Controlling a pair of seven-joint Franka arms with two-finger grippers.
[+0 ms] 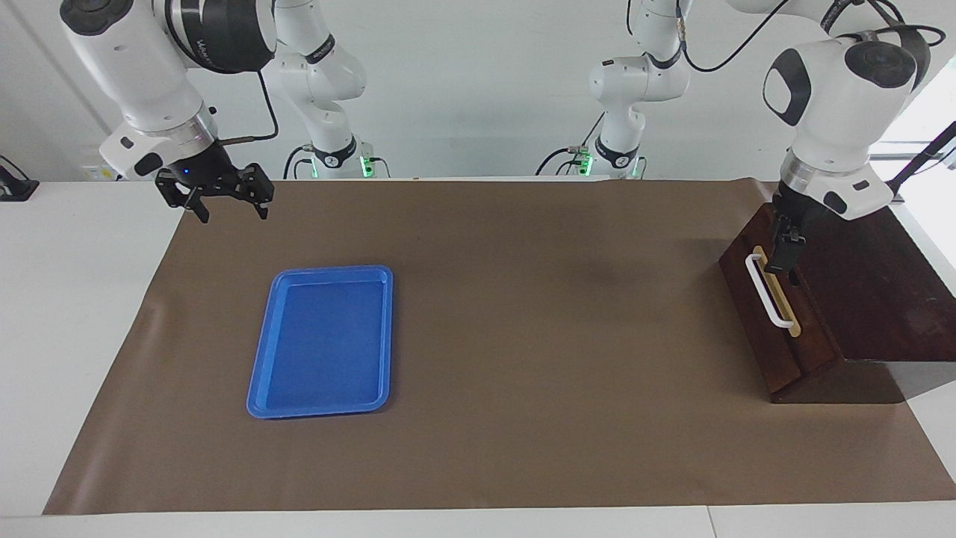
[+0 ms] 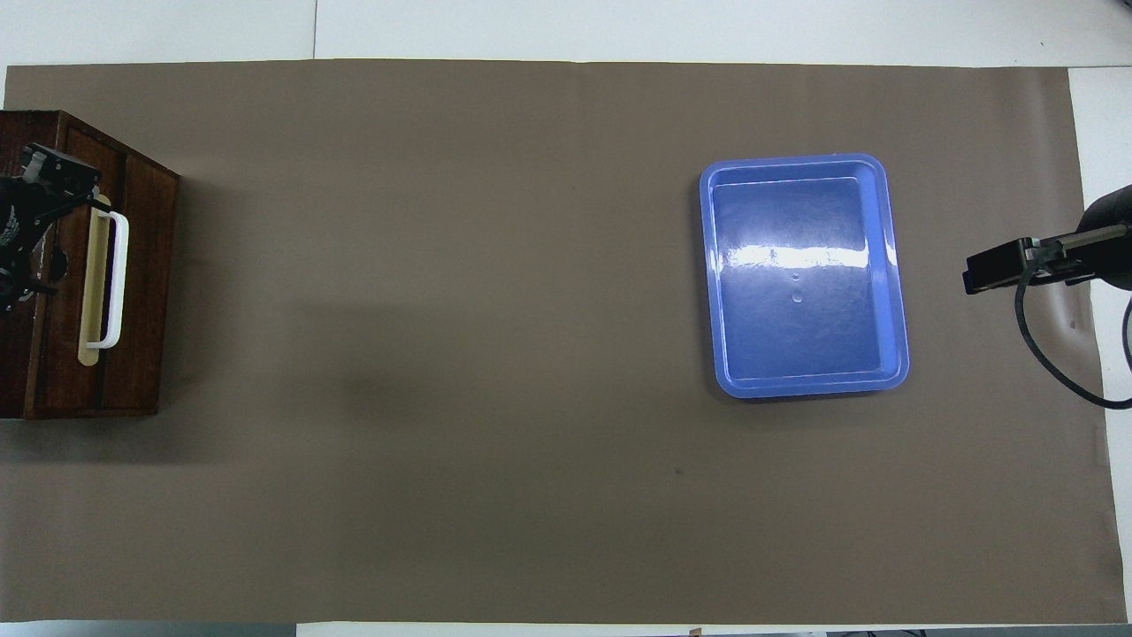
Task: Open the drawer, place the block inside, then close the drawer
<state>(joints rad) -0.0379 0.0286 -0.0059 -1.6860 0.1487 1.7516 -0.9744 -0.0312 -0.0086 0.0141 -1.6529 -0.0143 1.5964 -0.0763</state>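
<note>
Overhead view is showing the brown mat (image 2: 442,354) spreading across the table, and everything of note is sitting along the nine-to-three line.

At three o'clock in that view, the right gripper (image 1: 231,213) is hanging above the mat's edge at the right arm's end. Its jaws are standing wide apart and gripping nothing, and this arm is waiting.

At nine o'clock in the overhead view, the left gripper (image 1: 784,258) is hovering over the top of the dark box (image 1: 881,299), just beside the end of the white handle (image 1: 769,293) that lies farther from the robots. Its jaws are also gaping fully and holding nothing. Whether a fingertip is touching the handle I cannot tell.

Under it, the drawer (image 2: 62,336) is sitting pushed all the way into the box, with its front lying flush and facing three o'clock in the overhead view. The block is not showing in either view.

Toward three o'clock in the same view, the blue tray (image 2: 796,166) is lying flat on the mat, well apart from the box, with nothing resting in it.
</note>
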